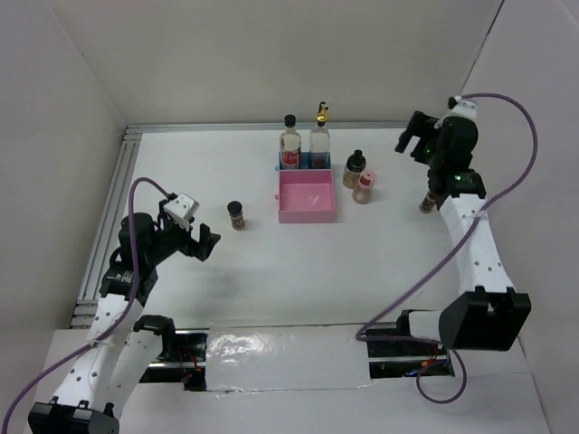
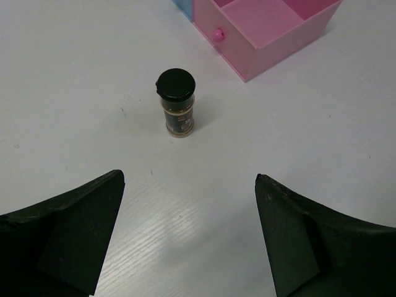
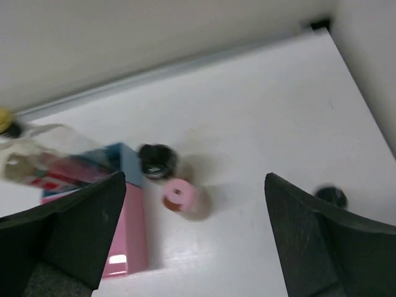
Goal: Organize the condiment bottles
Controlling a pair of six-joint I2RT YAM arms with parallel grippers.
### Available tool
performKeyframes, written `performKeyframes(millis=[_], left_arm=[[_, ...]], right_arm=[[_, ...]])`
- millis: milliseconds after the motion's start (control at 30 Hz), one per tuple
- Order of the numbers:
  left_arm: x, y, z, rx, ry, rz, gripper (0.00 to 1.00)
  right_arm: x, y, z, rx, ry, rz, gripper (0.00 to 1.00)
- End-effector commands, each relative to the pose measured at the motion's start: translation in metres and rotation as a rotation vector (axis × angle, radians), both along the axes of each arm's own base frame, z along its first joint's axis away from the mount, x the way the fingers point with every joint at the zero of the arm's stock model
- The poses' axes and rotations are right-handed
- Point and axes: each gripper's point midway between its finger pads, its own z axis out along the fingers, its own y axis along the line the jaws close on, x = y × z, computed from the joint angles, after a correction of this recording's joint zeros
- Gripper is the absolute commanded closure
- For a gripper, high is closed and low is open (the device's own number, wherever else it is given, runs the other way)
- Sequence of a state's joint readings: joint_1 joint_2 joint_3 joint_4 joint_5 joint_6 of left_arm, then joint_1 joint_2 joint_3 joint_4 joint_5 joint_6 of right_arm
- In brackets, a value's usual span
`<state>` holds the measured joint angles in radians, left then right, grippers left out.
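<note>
"Condiment bottles (image 1: 236, 215): where do they all stand?"

"Spread over the white table (image 1: 271, 271). Nearest me, at the near left, is my left pincer (image 2: 189, 185). Its two fingers are spread wide with nothing between them. Just beyond it a short dark jar (image 2: 176, 105) with a black cap stands upright on the bare table. It is alone, left of the pink tray (image 1: 307, 195) and apart from it."

"And on the right side?"

"A second small dark jar (image 1: 426, 202) stands close against my right arm, half hidden by it from above. Between that one and the pink tray there is a pair. The pale-lidded jar (image 1: 365, 188) is the nearer, and the black-capped jar (image 1: 355, 169) is just behind it, close enough that I cannot tell whether they touch. Both stand outside the pink tray, just off its right edge."

"What is farther back?"

"The blue tray (image 3: 131, 162), set against the far end of the pink one. Two tall clear bottles stand upright there side by side. The red-labelled bottle (image 1: 289, 145) with its black cap is on the left, and the gold-spouted bottle (image 1: 319, 136) is on the right. They seem to stand inside the blue tray, though I cannot be sure."

"Your other pincer?"

"My right pincer (image 3: 195, 181) is farthest of all, held above the far right of the table. Its fingers gape wide and hold nothing. The view from that wrist is blurred."
</note>
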<state>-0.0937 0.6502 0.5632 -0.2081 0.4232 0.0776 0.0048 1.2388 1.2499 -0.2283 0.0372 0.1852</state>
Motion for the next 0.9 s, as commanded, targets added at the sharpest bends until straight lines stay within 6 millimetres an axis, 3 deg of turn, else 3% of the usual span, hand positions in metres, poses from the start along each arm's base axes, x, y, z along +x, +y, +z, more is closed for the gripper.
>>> performKeyframes(millis=[0,167,200,400,500,700,867], left_arm=[[0.004,0.002,0.007,-0.014,-0.044,0.018,0.01],[0.005,0.003,0.004,-0.001,-0.056,0.016,0.01],[0.005,0.003,0.005,0.000,-0.058,0.016,0.01],[0.007,0.005,0.000,0.011,-0.046,0.029,0.01],[0.010,0.008,-0.003,0.018,-0.038,0.040,0.01],[0.015,0.010,0.000,0.011,-0.037,0.040,0.01],[0.018,0.012,0.000,0.010,-0.031,0.047,0.01]], right_arm=[[-0.012,-0.066,-0.072,0.118,0.283,-0.276,0.00],[-0.002,-0.120,-0.129,0.055,0.484,-0.470,0.00],[-0.002,-0.121,-0.137,0.050,0.508,-0.470,0.00],[-0.002,-0.156,-0.166,-0.052,0.602,-0.606,0.00],[-0.003,-0.162,-0.188,-0.065,0.669,-0.626,0.00],[-0.002,-0.167,-0.205,-0.051,0.667,-0.620,0.01],[0.013,-0.168,-0.212,-0.004,0.633,-0.564,0.18]])
